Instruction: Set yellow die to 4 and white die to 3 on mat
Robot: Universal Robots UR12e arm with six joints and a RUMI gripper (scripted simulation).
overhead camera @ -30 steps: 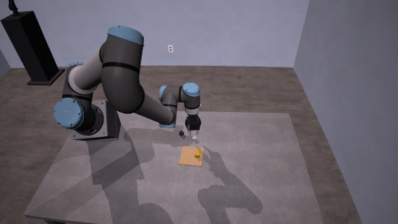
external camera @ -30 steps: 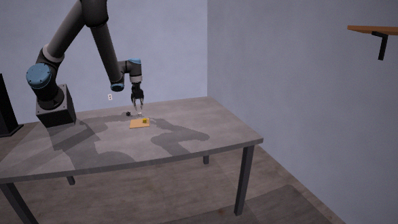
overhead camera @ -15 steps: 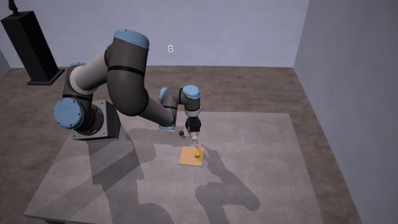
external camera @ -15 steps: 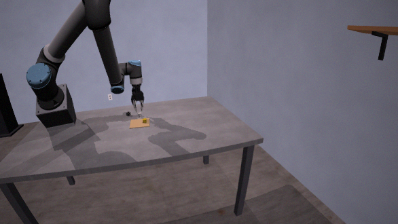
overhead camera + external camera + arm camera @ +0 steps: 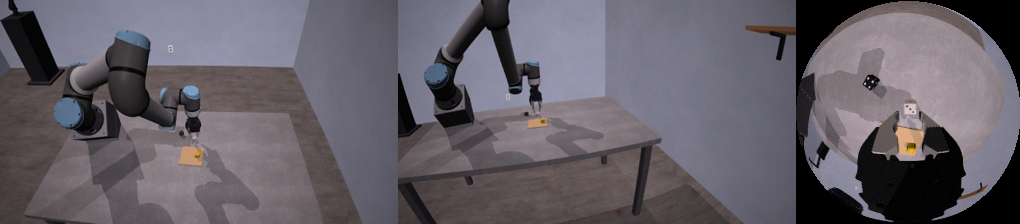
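The gripper (image 5: 193,134) (image 5: 536,111) (image 5: 909,112) is partly open, its fingers apart with nothing held, pointing down at the white die (image 5: 194,138) (image 5: 537,115) (image 5: 910,107). That die stands off the mat, between it and the desk's far edge; its face towards the wrist view appears to show 3. The yellow die (image 5: 197,155) (image 5: 543,121) (image 5: 911,148) is on the orange mat (image 5: 187,157) (image 5: 534,124) (image 5: 903,135), near its right edge; its top number cannot be read. The black die (image 5: 181,133) (image 5: 526,113) (image 5: 871,82) lies off the mat, left of the white one on the desk (image 5: 265,153) (image 5: 602,119) (image 5: 951,75).

Step in hand, as judged: collecting the white die. Next move: centre the fingers astride it, close, lift and carry it onto the mat, keeping the face up and avoiding the yellow die.
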